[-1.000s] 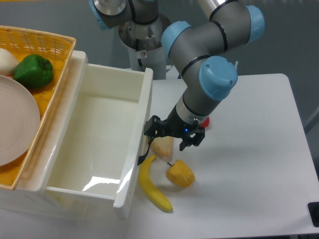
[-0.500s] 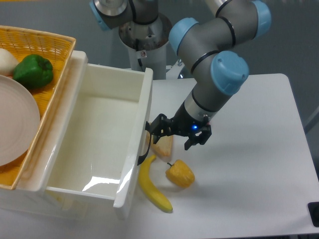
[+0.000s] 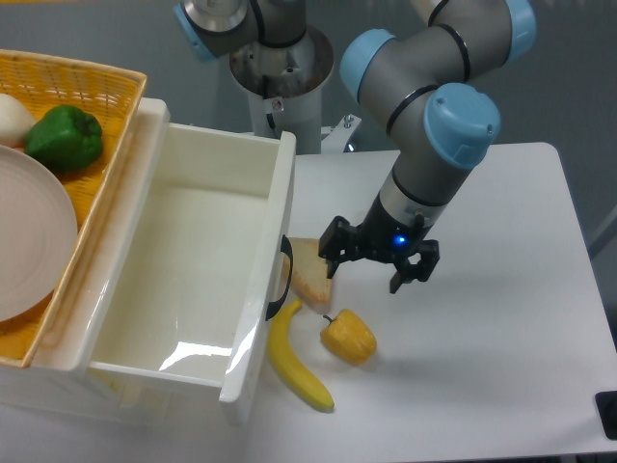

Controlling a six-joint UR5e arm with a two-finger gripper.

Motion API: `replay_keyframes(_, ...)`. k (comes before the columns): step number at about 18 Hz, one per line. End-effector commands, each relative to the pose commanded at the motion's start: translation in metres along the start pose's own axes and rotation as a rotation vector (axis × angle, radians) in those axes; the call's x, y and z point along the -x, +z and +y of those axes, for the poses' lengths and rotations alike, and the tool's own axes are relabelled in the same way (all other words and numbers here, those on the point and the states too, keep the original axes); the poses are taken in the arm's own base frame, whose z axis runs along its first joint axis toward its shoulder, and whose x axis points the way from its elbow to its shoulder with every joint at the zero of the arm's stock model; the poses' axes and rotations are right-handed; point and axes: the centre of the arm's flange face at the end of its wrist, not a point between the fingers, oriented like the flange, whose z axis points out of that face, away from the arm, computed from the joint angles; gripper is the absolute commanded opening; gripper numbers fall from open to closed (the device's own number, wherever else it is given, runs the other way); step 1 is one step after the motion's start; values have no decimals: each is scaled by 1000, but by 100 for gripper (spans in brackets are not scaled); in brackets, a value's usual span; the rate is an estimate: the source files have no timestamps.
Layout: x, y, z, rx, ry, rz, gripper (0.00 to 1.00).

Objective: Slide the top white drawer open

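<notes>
The top white drawer (image 3: 183, 260) is a deep glossy white tray, pulled far out from the cabinet, empty inside. Its curved black handle (image 3: 283, 280) sits on the front face at the right. My gripper (image 3: 378, 270) hangs to the right of the handle, clear of it by a short gap, above the white table. Its two black fingers (image 3: 333, 253) are spread apart with nothing between them. The lower drawer is hidden under the open one.
A yellow wicker basket (image 3: 120, 125) on the cabinet top holds a green pepper (image 3: 64, 137) and a pale plate (image 3: 34, 231). A bread slice (image 3: 310, 272), banana (image 3: 294, 362) and yellow pepper (image 3: 348, 336) lie beside the drawer front.
My gripper has moved right, away from the drawer front. The drawer has stayed open in place.
</notes>
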Motion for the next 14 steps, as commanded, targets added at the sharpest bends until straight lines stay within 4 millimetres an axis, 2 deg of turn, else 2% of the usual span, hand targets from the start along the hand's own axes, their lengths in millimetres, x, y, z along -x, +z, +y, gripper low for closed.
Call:
replay_keyframes(2,13,-2,10,27,57,-27,100)
replay_keyframes(6,26,6,24,171,282,-102,100)
replay_keyframes(10,42,15,37,282,384,-161,100)
replay_keyframes(14,62,26,47,317,481,-184,100)
